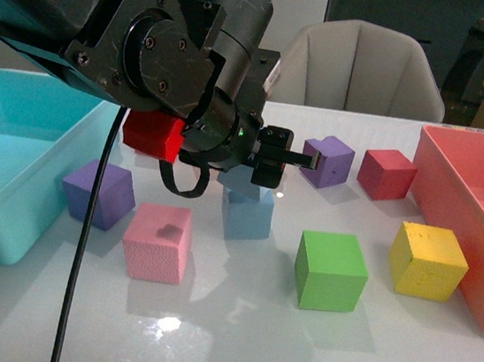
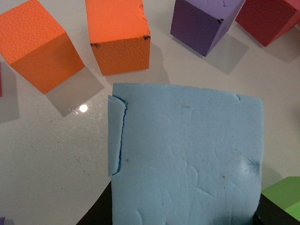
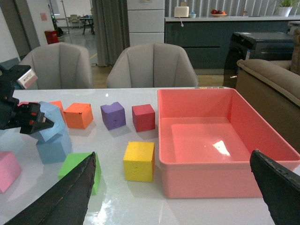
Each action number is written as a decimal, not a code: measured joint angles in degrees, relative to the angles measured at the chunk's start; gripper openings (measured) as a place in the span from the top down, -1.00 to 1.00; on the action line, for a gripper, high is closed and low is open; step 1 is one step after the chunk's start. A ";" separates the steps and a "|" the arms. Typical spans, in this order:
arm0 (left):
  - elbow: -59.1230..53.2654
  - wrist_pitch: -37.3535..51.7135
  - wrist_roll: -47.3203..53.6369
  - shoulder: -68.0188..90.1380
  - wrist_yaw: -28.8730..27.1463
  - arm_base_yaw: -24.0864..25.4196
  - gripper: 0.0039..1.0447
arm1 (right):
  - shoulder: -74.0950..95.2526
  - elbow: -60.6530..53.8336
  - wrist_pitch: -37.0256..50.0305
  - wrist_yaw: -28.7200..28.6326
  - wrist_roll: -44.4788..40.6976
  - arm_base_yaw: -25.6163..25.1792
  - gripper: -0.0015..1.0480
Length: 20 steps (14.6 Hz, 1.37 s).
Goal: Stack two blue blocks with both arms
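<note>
Two blue blocks meet mid-table in the front view. The lower block [image 1: 247,219] sits on the table [image 1: 202,345] between a pink block [image 1: 158,243] and a green block [image 1: 329,270]. The upper block [image 1: 234,184] lies tilted on its top, pinched by the left gripper [image 1: 271,167].

In the left wrist view the upper block [image 2: 187,154] fills the lower middle of the frame, with black fingers [image 2: 96,218] against its edges. Orange, purple and red blocks lie beyond it.

In the right wrist view the right gripper [image 3: 173,157] is spread wide and holds nothing, above the table near the pink bin [image 3: 211,183]. Far left, the left gripper [image 3: 35,123] clasps the upper block [image 3: 49,115], which rests on the lower block [image 3: 54,146].
</note>
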 joint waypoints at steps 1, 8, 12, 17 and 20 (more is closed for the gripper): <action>0.02 0.00 -0.02 0.02 0.04 0.00 0.21 | 0.00 0.00 0.00 0.00 0.00 0.00 -0.87; 2.25 -0.15 0.07 3.04 -1.57 -0.83 0.21 | 0.00 0.00 0.00 0.00 0.00 0.00 -0.87; 2.54 0.81 1.57 3.10 -2.16 -1.66 -0.52 | 0.00 0.00 0.00 0.00 0.00 0.00 -0.87; 2.45 1.75 2.78 2.95 -2.82 -1.53 -0.88 | 0.00 0.00 0.00 0.00 0.00 0.00 -0.87; 1.09 3.41 4.20 -1.03 -4.57 -0.87 -0.88 | 0.00 0.00 0.00 0.00 0.00 0.00 -0.87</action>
